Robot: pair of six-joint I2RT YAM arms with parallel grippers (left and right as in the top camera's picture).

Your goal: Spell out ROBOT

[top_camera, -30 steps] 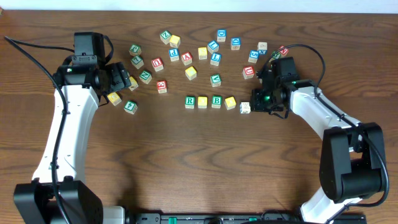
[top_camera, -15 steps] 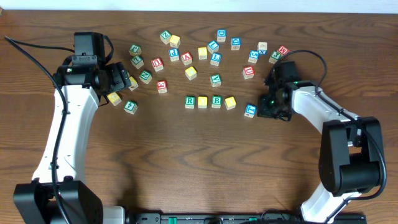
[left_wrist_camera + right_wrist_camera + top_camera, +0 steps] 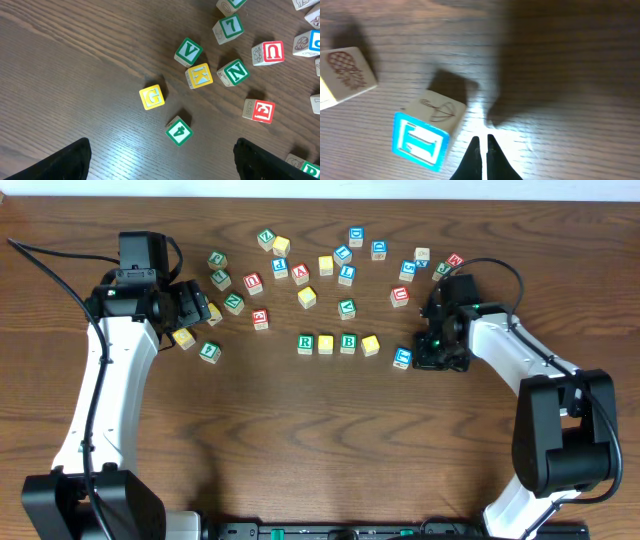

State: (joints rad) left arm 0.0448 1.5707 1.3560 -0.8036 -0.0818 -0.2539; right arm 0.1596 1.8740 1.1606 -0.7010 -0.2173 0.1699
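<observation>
Right claw (image 3: 482, 142): fingers pressed together to a narrow point, clamped on nothing, tips low over the worktop (image 3: 300, 440).
Blue block (image 3: 422, 140): lies on the worktop just left of the right claw's tips in the right wrist view, close beside them but not between them. Whether it touches them cannot be told.
Blue block from overhead (image 3: 402, 358): sits at the right end of the row, a little below its line and apart from the last yellow cube.
Row: green R block (image 3: 305, 342), yellow block (image 3: 326, 344), green B block (image 3: 348, 342), second yellow block (image 3: 370, 345), side by side near the middle of the worktop.
Blue block make: a pale wooden cube with one face framed in blue around a blue letter. The neighbouring face has a thin line drawing on bare wood.
Neighbour: a plain wooden block (image 3: 345, 70) with a brown cross-hatched picture, at the left edge of the right wrist view.
Left claw (image 3: 161, 160): fingers spread wide apart, holding nothing.
Below left claw: yellow G block (image 3: 152, 96) and green 4 block (image 3: 178, 131), both loose and apart.
Worktop surface: dark brown wood grain with a slight sheen.
</observation>
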